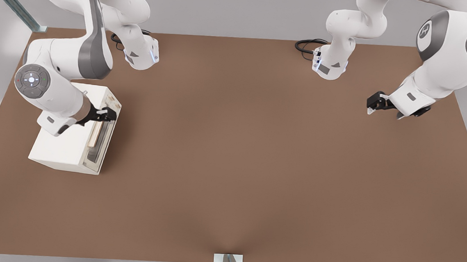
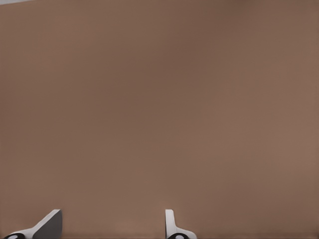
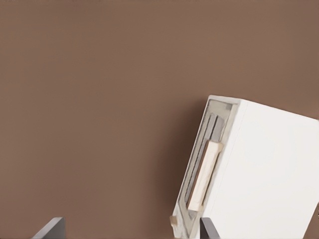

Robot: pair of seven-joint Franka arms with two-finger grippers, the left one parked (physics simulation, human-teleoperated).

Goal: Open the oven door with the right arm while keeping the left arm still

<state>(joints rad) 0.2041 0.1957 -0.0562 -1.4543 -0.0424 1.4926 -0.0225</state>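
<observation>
At the front view's left, a cream-white oven (image 1: 66,148) sits on the brown counter (image 1: 257,149). It is a plain box and it stands a bit turned. Its flat top faces up.

The right arm (image 1: 56,81) bends down over the oven. It is white with grey bands. A round disc (image 1: 31,80) with small lights shows near its wrist.

The gripper (image 1: 108,115) is small and black. It hangs over the far top corner of the oven, right by the front edge. It is spread wide and it holds nothing. In the right wrist view the gripper (image 3: 128,230) shows two grey fingers (image 3: 51,228) set far apart. One finger is over the bare counter. The other is near the end of the handle. Whether it touches the handle cannot be told.

The oven door (image 1: 103,146) is the thin front side of the oven, and it faces the middle of the counter. It lies flat against the box, so it is shut. It has a greyish glass pane. A pale wooden handle (image 1: 96,134) runs along the door near the top edge. The right wrist view shows the oven door (image 3: 199,144) and the handle (image 3: 204,174) too.

The middle of the counter is brown all over.
</observation>
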